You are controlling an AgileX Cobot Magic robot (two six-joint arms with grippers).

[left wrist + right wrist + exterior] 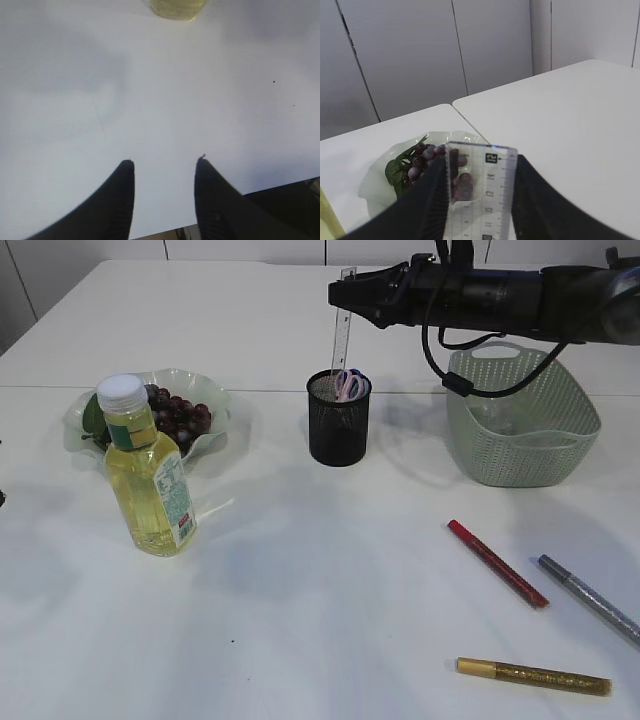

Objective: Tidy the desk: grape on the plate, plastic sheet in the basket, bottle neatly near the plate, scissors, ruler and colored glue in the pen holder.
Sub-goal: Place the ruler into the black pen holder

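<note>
Ruler (341,325), clear plastic, stands upright with its lower end inside the black mesh pen holder (338,430); its upper end is pinched between the fingers of the right gripper (348,292), which reaches in from 3 o'clock above the holder. In the right wrist view the ruler (481,192) fills the gap between the two dark fingers (431,200), clamped. Pink-handled scissors (349,384) sit in the holder beside the ruler.

Grape bunch (176,416) lies on the pale scalloped plate (210,390) at 9 o'clock from the holder. Bottle (150,474) of yellow liquid, white cap, stands upright just in front of the plate, at 8 o'clock from the holder. Green basket (522,421) at 3 o'clock, something clear inside, not identifiable.

Three glue pens lie on the white table (300,620) at 4–5 o'clock: red (497,563), silver (588,598), gold (533,676), well apart from each other.

Left gripper (164,165): fingers spread apart, nothing between them, over bare table; bottle base (177,8) at 12 o'clock.
</note>
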